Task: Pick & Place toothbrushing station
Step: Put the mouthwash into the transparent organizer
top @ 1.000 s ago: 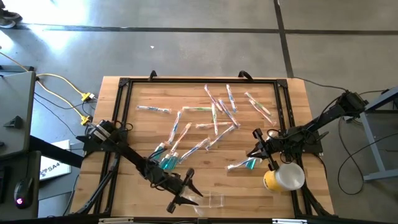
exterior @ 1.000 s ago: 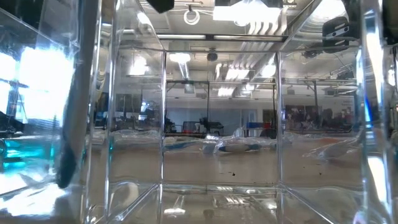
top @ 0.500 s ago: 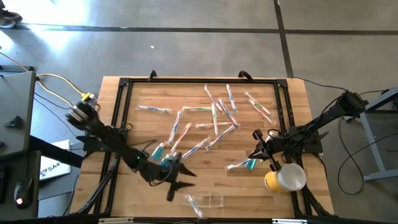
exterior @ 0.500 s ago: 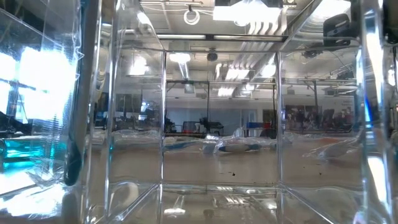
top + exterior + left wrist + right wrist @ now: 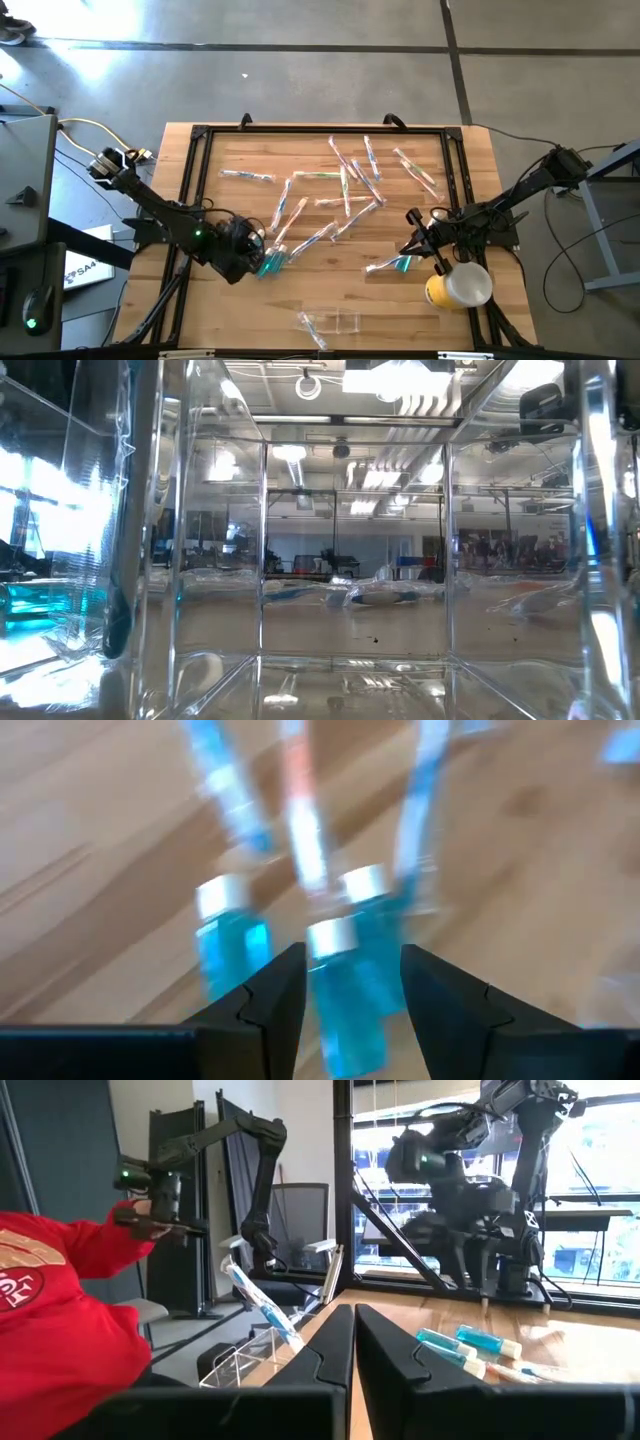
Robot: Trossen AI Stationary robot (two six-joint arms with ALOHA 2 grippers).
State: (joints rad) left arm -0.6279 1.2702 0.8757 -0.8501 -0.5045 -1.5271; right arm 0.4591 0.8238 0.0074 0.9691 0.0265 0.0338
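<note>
The left gripper (image 5: pixel 345 982) hovers, fingers half open and empty, over white-capped blue tubes (image 5: pixel 270 262) near the tabletop's front-left (tightly clustered, so closing may catch two). The right gripper (image 5: pixel 407 245), shut and empty, waits toward the right edge.

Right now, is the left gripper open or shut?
Open. In the left wrist view the left gripper shows a clear gap between its fingers, over blue bottles.
</note>
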